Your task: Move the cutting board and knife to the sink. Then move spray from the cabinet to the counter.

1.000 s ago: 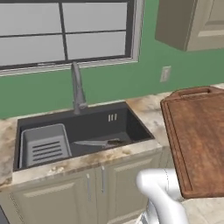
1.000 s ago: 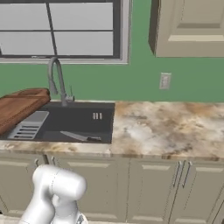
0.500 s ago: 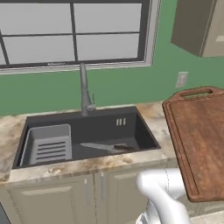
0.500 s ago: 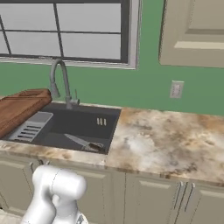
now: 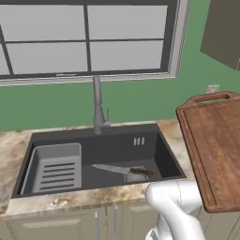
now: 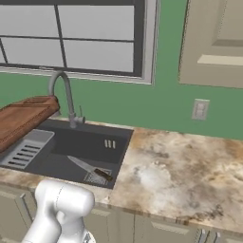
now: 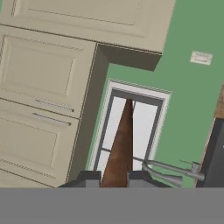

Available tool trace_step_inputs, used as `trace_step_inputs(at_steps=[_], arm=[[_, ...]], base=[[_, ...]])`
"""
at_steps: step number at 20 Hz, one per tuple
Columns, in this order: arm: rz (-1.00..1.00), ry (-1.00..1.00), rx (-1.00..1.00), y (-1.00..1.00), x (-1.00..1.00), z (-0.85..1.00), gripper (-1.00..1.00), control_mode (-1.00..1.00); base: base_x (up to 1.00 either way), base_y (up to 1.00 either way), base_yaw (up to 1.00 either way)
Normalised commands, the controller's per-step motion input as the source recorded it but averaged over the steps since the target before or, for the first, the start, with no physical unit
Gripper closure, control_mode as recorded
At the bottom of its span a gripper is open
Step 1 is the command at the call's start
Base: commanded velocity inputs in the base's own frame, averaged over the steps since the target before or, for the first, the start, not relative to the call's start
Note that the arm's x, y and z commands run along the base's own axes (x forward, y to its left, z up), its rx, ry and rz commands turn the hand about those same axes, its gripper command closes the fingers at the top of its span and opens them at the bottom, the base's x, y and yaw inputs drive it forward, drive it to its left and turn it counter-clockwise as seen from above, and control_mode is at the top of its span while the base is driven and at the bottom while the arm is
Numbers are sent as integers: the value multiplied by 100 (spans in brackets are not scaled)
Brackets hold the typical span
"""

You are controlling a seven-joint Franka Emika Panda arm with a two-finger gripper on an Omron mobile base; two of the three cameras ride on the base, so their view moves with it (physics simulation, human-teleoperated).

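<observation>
Green kitchen wall with a large grey-framed window forms the backdrop; below it a marble-patterned counter runs over beige panelled base cabinets. Set into the counter is a dark grey sink with a tall grey faucet at its back edge and a light grey ribbed rack insert in its left part. On the basin floor, to the right of the rack, lies the knife, silver blade pointing toward the rack and dark brown handle toward the right wall of the basin. An outlet plate sits on the wall above the bare counter, and a beige wall cabinet with closed panelled doors hangs above it.

Held aloft, clear of the counter, is the reddish-brown cutting board, its arched handle at the far end; from the left base camera it hangs to the right of the sink, and from the right base camera it reaches in from the left over the rack. In the hand camera the gripper is clamped on the board's near edge, one dark finger on each face, the board seen edge-on. The white arm rises at the bottom.
</observation>
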Motion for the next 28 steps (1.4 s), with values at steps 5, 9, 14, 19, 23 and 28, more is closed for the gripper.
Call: trace_step_inputs(at_steps=[5,9,14,19,23,28], arm=[[0,0,0,0,0,0,100,100],[5,5,4,-5,17,-1,100,-100],[4,21,7,-1,32,-9,100,-100],[0,17,0,0,50,0,100,-100],[2,9,0,-1,81,-10,100,-100],[9,10,0,0,90,-16,100,-100]], base=[[81,-23,23],[57,-20,17],[0,0,0],[0,0,0],[0,0,0],[0,0,0]])
